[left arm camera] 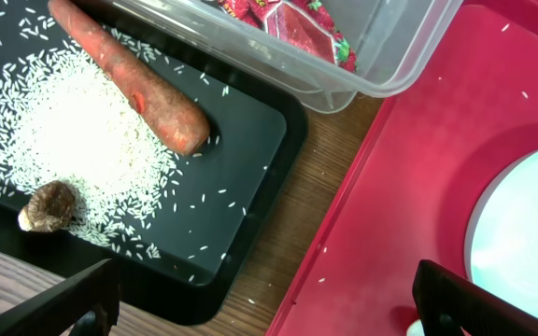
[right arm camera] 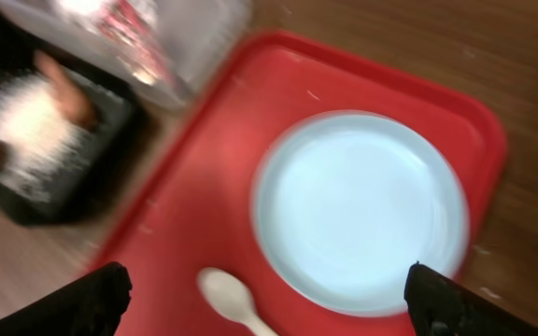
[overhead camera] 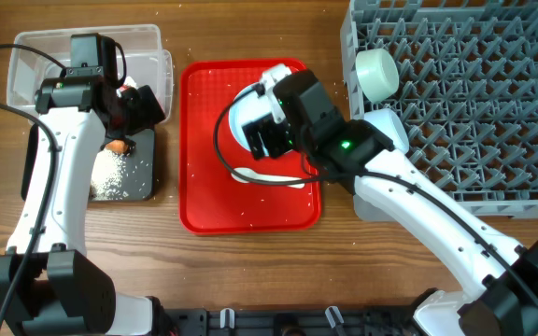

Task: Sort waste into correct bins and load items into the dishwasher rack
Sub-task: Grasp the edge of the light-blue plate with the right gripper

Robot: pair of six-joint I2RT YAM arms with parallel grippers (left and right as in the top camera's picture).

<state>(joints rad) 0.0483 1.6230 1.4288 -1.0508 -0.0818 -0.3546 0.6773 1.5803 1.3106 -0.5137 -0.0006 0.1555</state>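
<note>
The orange carrot (left arm camera: 129, 79), a spread of white rice (left arm camera: 63, 140) and the brown nut-like lump (left arm camera: 49, 205) lie in the black tray (left arm camera: 241, 140). The red snack wrapper (left arm camera: 292, 19) is in the clear tub (left arm camera: 381, 65). My left gripper (left arm camera: 269, 308) is open and empty, well above the black tray. My right gripper (right arm camera: 269, 299) is open and empty above the pale blue plate (right arm camera: 358, 210) and white spoon (right arm camera: 232, 297). The pale green bowl (overhead camera: 376, 73) and pale blue bowl (overhead camera: 388, 126) sit at the left edge of the dishwasher rack (overhead camera: 474, 103). No yellow cup shows.
The red serving tray (overhead camera: 204, 187) lies between the bins and the rack, with stray rice grains on it. The clear tub (overhead camera: 26, 65) stands behind the black tray (overhead camera: 134, 177) at the left. Arm cables hang over both sides.
</note>
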